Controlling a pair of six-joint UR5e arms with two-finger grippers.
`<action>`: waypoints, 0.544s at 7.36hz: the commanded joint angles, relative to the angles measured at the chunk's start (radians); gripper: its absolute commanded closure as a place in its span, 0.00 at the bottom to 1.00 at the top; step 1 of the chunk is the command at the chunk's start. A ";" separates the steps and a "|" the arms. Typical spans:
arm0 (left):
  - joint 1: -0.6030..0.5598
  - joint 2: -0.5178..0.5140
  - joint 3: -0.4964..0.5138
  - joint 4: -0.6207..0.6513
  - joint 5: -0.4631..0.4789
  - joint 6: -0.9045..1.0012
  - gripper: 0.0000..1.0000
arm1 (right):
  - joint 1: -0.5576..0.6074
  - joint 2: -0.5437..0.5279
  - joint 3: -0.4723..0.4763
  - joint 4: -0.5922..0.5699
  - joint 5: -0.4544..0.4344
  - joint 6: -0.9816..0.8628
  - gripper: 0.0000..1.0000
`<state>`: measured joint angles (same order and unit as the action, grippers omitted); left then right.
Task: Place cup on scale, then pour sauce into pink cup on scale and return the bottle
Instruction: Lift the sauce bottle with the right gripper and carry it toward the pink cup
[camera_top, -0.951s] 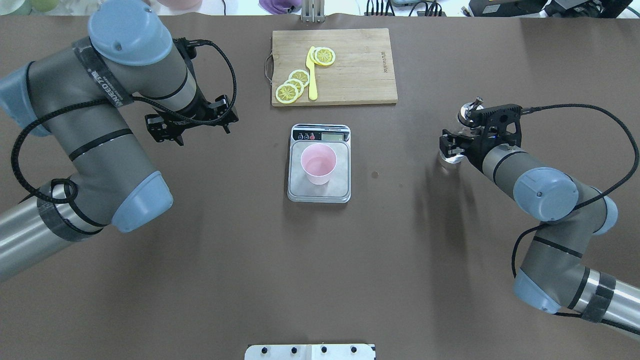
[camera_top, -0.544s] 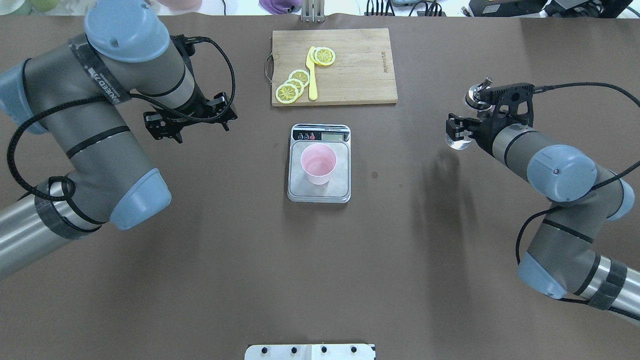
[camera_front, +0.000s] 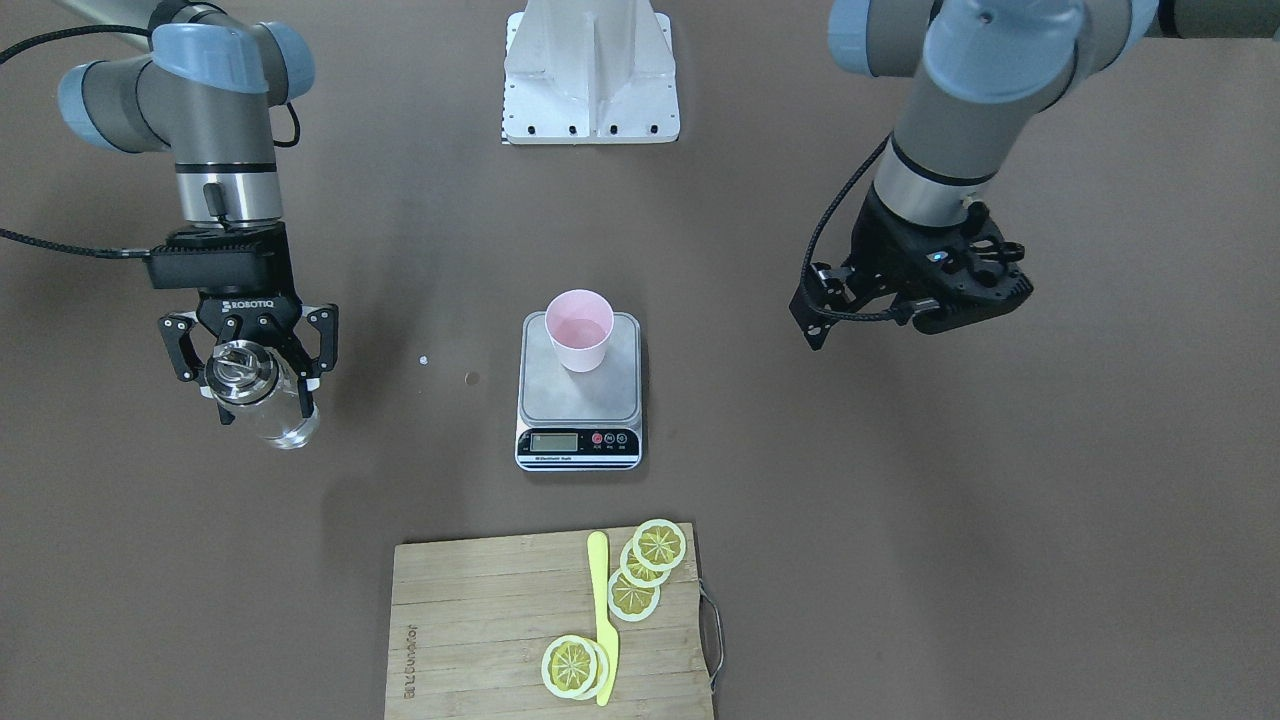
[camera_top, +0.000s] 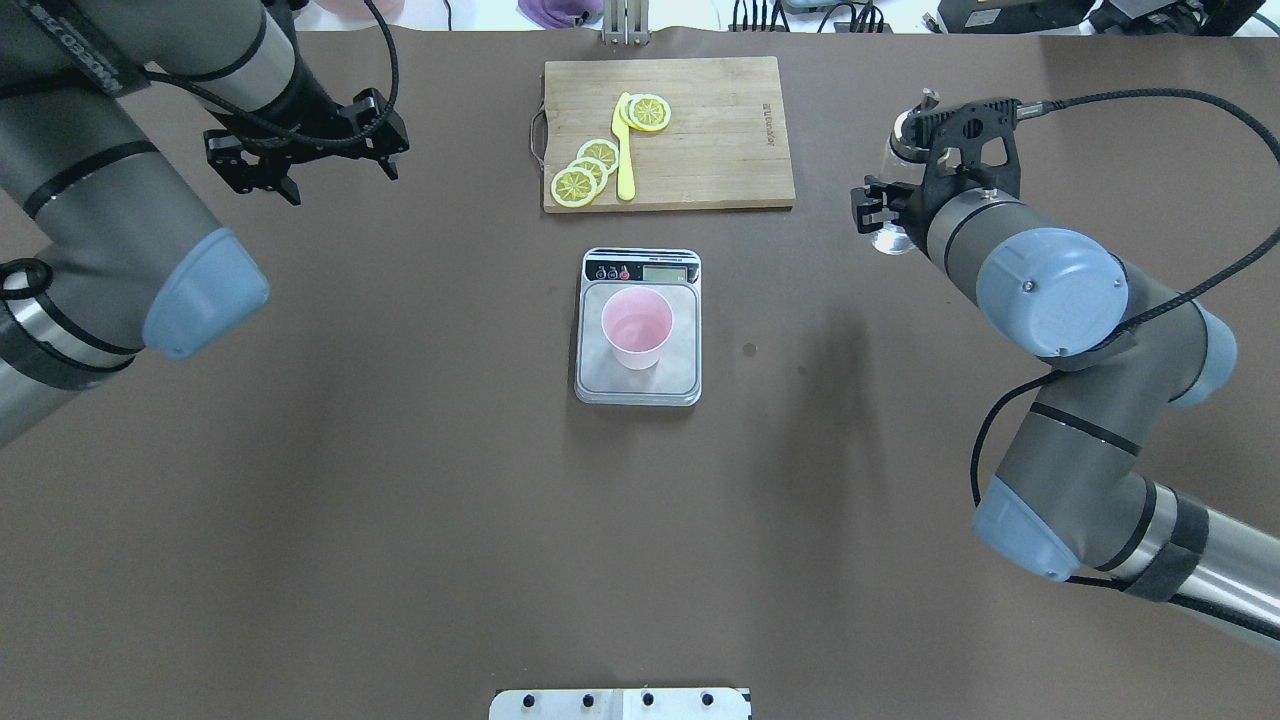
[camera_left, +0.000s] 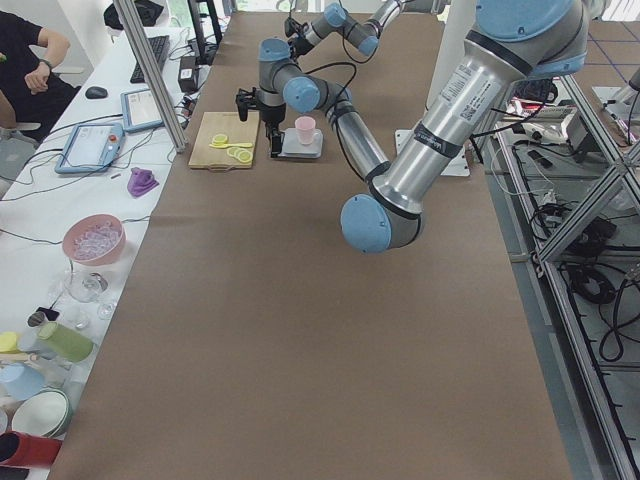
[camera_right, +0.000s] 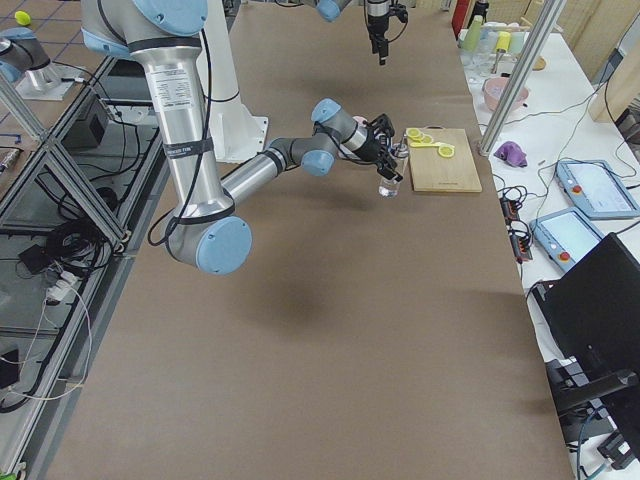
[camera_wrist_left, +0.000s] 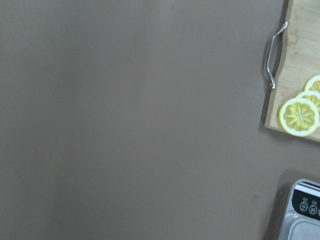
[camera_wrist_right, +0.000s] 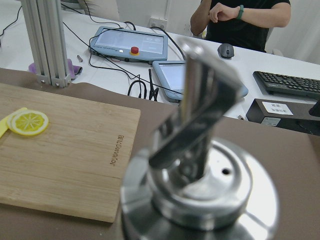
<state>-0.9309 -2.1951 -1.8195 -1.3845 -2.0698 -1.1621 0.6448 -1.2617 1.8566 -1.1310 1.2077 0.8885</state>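
The pale pink cup (camera_top: 637, 328) stands upright on the grey platform of the scale (camera_top: 637, 386), mid-table; both also show in the front view, the cup (camera_front: 578, 330) on the scale (camera_front: 578, 405). My right gripper (camera_top: 882, 212) (camera_front: 250, 370) is shut on the clear glass bottle (camera_front: 268, 412) (camera_top: 893, 238) with its silver spout cap (camera_wrist_right: 200, 165), far to the right of the scale near the cutting board's right side. The bottle is held up, clear of the table. My left gripper (camera_top: 338, 180) is open and empty at the far left.
A wooden cutting board (camera_top: 710, 130) with lemon slices (camera_top: 585, 172) and a yellow knife (camera_top: 624, 150) lies behind the scale. A white base plate (camera_top: 620, 703) sits at the near edge. Screens and cables lie beyond the far edge.
My right gripper has carried the bottle farther from the scale, toward the table's far side. My left arm has moved away to the far left. The cup and scale have not moved.
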 joint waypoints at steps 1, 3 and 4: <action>-0.035 0.005 0.017 -0.007 -0.016 0.041 0.02 | -0.074 0.038 0.004 -0.026 -0.139 -0.055 1.00; -0.049 0.020 0.020 -0.005 -0.018 0.077 0.02 | -0.122 0.062 0.004 -0.026 -0.190 -0.091 1.00; -0.055 0.024 0.020 -0.007 -0.018 0.085 0.02 | -0.157 0.067 -0.002 -0.027 -0.271 -0.112 1.00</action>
<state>-0.9764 -2.1786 -1.8010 -1.3896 -2.0870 -1.0893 0.5279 -1.2060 1.8598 -1.1551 1.0184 0.8019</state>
